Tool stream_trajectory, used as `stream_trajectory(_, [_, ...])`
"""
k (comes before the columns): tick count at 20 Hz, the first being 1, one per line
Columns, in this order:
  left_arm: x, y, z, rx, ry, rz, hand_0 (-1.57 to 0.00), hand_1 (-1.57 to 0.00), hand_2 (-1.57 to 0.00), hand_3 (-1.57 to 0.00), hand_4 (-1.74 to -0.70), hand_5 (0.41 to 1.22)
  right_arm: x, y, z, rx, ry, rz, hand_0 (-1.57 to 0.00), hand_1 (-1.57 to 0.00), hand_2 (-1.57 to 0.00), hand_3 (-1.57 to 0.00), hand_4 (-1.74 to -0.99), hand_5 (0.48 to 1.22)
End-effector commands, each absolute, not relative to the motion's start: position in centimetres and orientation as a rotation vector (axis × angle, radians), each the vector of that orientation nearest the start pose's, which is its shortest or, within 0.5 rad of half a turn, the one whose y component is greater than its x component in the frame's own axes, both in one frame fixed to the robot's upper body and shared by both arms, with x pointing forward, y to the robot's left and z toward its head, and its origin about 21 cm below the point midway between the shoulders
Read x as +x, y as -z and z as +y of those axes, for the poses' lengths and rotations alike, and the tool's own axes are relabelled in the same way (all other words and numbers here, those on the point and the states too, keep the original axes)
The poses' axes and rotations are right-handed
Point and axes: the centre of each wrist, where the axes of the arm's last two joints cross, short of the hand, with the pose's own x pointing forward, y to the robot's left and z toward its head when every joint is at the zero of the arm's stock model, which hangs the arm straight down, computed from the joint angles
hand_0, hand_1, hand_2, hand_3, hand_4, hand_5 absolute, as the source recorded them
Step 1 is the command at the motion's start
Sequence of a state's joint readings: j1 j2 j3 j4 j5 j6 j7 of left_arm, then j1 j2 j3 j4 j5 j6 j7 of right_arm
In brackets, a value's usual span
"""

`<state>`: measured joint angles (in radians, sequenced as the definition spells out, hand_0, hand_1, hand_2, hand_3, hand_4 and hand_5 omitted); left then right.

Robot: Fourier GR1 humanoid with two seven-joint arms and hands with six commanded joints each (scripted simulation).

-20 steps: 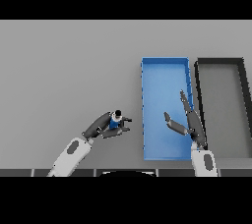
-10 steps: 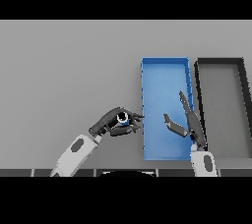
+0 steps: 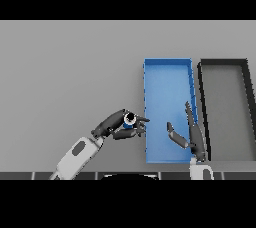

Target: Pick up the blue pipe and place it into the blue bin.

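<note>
Fingers [image 3: 141,120] of the left hand [image 3: 114,124] curl round the blue pipe [image 3: 130,119], just left of the blue bin [image 3: 167,66].

Low in the frame and a little left of centre, that hand grips the short pipe between curled fingers and thumb, its dark open end facing up at us; whether it hangs clear of the grey desk [image 3: 65,72] I cannot tell. Its fingertips reach as far as the bin's left wall, a little below its middle. Over the bin's lower right part sits the right hand [image 3: 192,137], fingers straight and spread with the thumb out to the left, holding nothing. Beside the blue bin, at the right edge of the frame, lies a black bin [image 3: 222,62].
</note>
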<state>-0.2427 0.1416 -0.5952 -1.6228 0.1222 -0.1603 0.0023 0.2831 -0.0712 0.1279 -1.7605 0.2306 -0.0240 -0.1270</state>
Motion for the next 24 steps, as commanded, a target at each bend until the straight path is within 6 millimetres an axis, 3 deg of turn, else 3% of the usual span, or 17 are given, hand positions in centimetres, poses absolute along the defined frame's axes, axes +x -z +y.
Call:
stream_trajectory(1, [24.8, -4.7, 10.3, -0.606, 0.752, -1.638, -1.57, -1.57, -1.57, -1.44, -1.73, 1.219, 16.7, 1.3, -22.9, -0.233, -0.207, -1.608, 0.0, 0.0, 0.0, 0.0, -1.255, 0.688])
stream_trajectory(6, [25.1, -5.1, 10.2, -0.613, 0.756, -1.646, -1.57, -1.57, -1.57, -1.44, -1.73, 1.22, 16.0, 0.4, -22.8, -0.222, -0.136, -1.65, 0.0, 0.0, 0.0, 0.0, -1.215, 0.669])
stream_trajectory(11, [25.1, -5.0, 10.4, -0.618, 0.762, -1.637, -1.57, -1.57, -1.57, -1.44, -1.73, 1.221, 16.4, -4.9, -24.0, 0.12, -0.187, -1.768, 0.0, 0.0, 0.0, 0.0, -1.271, 0.537])
stream_trajectory(15, [25.0, -5.1, 9.9, -0.621, 0.783, -1.648, -1.57, -1.57, -1.57, -1.44, -1.73, 1.221, 17.6, -8.6, -22.9, 0.301, -0.387, -1.718, 0.0, 0.0, 0.0, 0.0, -1.331, 0.507])
stream_trajectory(20, [25.0, -4.9, 10.1, -0.597, 0.808, -1.637, -1.57, -1.57, -1.57, -1.44, -1.73, 1.221, 20.0, -11.9, -21.0, 0.394, -0.611, -1.684, 0.0, 0.0, 0.0, 0.0, -1.335, 0.49])
stream_trajectory(24, [25.1, -5.5, 9.7, -0.618, 0.798, -1.648, -1.57, -1.57, -1.57, -1.44, -1.73, 1.221, 21.3, -13.8, -18.2, 0.467, -0.747, -1.704, 0.0, 0.0, 0.0, 0.0, -1.318, 0.49])
